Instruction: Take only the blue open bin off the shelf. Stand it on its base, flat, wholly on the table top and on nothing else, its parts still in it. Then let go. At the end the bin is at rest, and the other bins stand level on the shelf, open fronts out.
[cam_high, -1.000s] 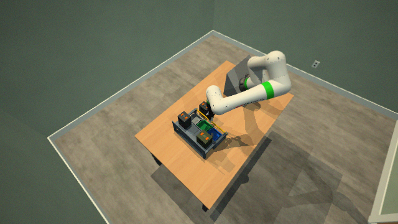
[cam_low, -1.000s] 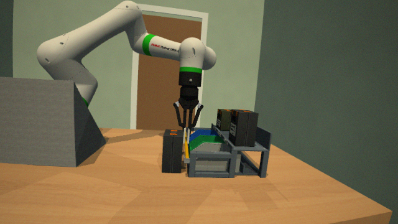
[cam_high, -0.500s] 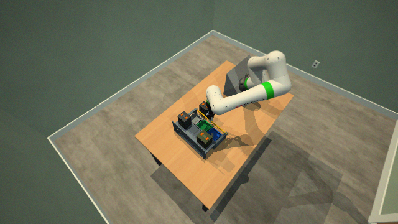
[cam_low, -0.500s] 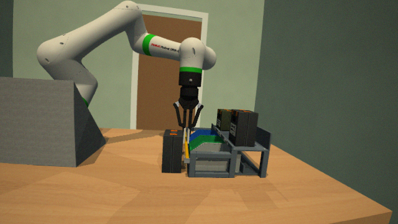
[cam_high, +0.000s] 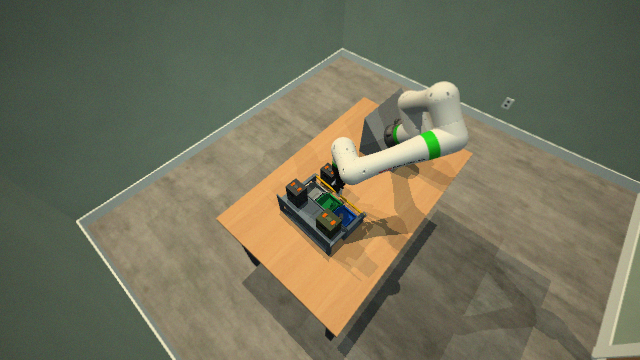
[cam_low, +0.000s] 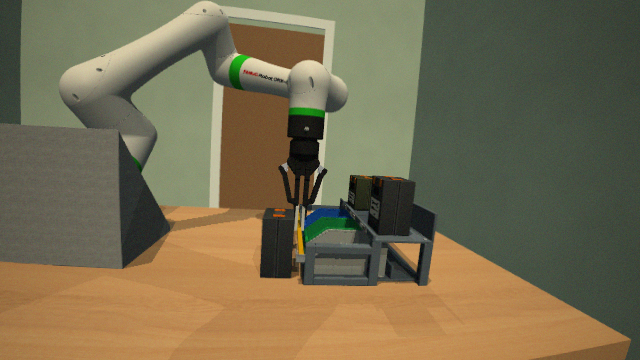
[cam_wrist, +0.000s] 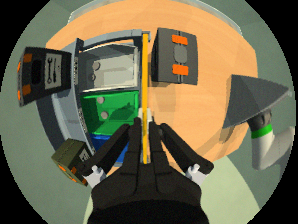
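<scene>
The blue open bin (cam_high: 346, 216) sits in the grey shelf (cam_high: 320, 215) at its end, next to a green bin (cam_high: 328, 202) and a grey bin (cam_high: 315, 191). In the wrist view the blue bin (cam_wrist: 104, 139) is mostly hidden by my fingers. A thin yellow bar (cam_wrist: 144, 90) runs along the shelf's open front, across all three bins. My gripper (cam_wrist: 144, 113) points straight down and is shut on this yellow bar, about in front of the middle of the green bin. In the side view, the fingertips (cam_low: 300, 205) meet at the bar's top edge (cam_low: 300, 232).
A dark box with orange marks (cam_low: 277, 242) stands on the table against the shelf front, just beside my fingers. Two more dark boxes (cam_low: 392, 197) (cam_low: 359, 191) stand on the shelf's upper deck. A large grey block (cam_low: 65, 195) holds the arm's base.
</scene>
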